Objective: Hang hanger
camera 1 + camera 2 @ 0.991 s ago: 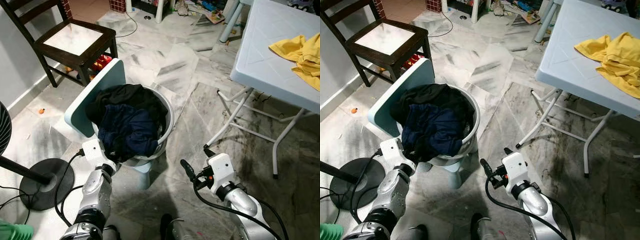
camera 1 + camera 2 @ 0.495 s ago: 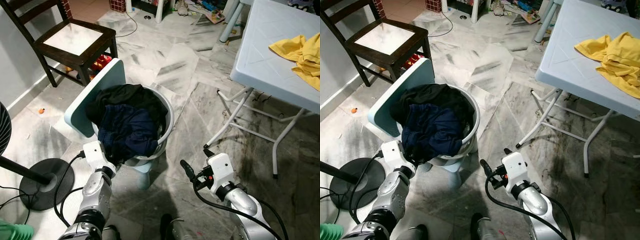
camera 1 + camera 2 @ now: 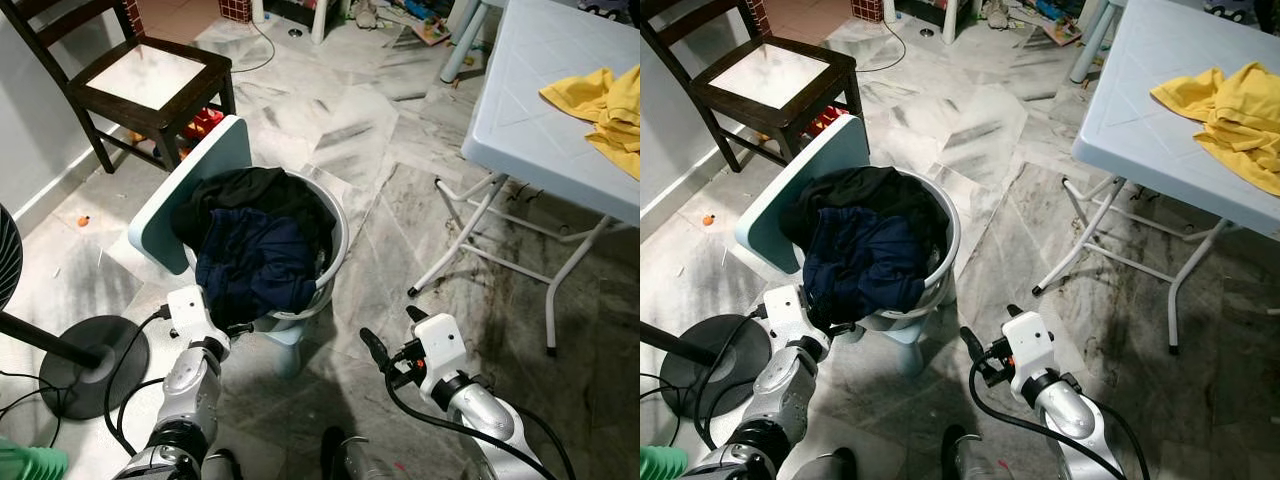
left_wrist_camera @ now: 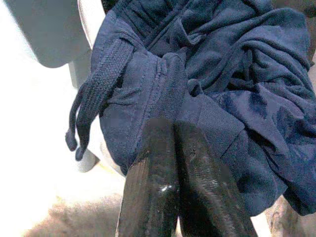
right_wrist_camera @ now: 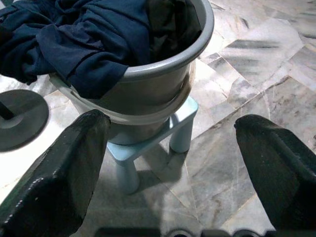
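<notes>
While no hanger can be made out, the laundry bucket (image 3: 322, 215) lies at 12 o'clock from the left hand (image 4: 173, 148) — fingers pressed together, against the navy garment (image 3: 250, 262). The right hand (image 3: 388, 338) — fingers spread wide, empty — sits farther off, bucket at 10 o'clock.

Both arms lower and nearer the robot
The left gripper (image 3: 236, 327) has dropped only slightly, still against the dark clothes (image 3: 255, 250); the right gripper (image 3: 390, 335) dropped slightly too

bucket (image 3: 338, 232): grey | clothes (image 3: 255, 262): navy, black | table (image 3: 530, 110): pale blue | shirt (image 3: 603, 103): yellow
</notes>
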Tool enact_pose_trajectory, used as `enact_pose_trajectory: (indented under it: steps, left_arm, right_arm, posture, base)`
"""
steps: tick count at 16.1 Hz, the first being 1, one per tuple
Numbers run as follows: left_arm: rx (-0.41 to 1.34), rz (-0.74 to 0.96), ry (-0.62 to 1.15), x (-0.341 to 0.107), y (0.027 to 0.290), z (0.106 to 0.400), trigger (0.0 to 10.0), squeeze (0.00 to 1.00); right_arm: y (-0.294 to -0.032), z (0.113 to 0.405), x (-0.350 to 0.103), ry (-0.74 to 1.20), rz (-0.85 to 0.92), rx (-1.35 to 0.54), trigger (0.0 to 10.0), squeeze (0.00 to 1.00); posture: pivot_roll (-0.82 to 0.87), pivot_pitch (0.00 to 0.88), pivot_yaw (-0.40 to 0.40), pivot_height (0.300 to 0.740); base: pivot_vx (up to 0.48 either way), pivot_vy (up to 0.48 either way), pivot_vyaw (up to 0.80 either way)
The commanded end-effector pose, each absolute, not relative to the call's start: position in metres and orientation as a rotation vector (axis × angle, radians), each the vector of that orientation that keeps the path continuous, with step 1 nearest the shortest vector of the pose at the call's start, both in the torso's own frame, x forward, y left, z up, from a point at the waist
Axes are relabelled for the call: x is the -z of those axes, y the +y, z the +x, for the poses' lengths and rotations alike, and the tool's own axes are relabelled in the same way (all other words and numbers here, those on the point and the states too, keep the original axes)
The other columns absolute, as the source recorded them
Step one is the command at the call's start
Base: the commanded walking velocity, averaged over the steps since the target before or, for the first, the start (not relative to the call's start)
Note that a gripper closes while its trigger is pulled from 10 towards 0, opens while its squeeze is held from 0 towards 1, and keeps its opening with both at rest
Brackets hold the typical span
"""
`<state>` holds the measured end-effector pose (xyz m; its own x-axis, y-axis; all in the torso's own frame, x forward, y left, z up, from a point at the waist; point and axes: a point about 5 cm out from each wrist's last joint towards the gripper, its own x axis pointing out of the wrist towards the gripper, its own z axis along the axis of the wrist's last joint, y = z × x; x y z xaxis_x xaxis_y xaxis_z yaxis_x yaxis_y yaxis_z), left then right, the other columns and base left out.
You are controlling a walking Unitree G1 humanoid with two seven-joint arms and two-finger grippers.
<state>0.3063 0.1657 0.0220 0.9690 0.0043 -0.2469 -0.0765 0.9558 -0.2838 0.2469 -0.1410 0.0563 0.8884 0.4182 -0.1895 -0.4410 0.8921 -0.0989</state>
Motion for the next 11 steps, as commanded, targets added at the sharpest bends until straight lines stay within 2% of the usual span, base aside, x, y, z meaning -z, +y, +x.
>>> enact_pose_trajectory:
  steps: [1,5,11]
  left_arm:
    - [-0.024,-0.246,0.289,-0.016,0.162,0.303,0.0,0.00]
    - [-0.027,-0.134,0.294,-0.017,0.166,0.304,0.0,0.00]
    - [0.027,0.049,0.169,-0.040,0.160,0.319,0.0,0.00]
  right_arm:
    - [-0.144,0.244,-0.056,0.174,-0.149,-0.436,10.0,0.00]
    - [-0.143,0.245,-0.056,0.176,-0.149,-0.428,10.0,0.00]
    - [-0.143,0.247,-0.056,0.171,-0.147,-0.416,10.0,0.00]
  posture:
    - [-0.10,0.254,-0.109,0.740]
    - [-0.10,0.252,-0.108,0.740]
    - [-0.11,0.241,-0.102,0.740]
  base:
    - [0.000,0.000,0.00]
    - [0.000,0.000,0.00]
    - [0.000,0.000,0.00]
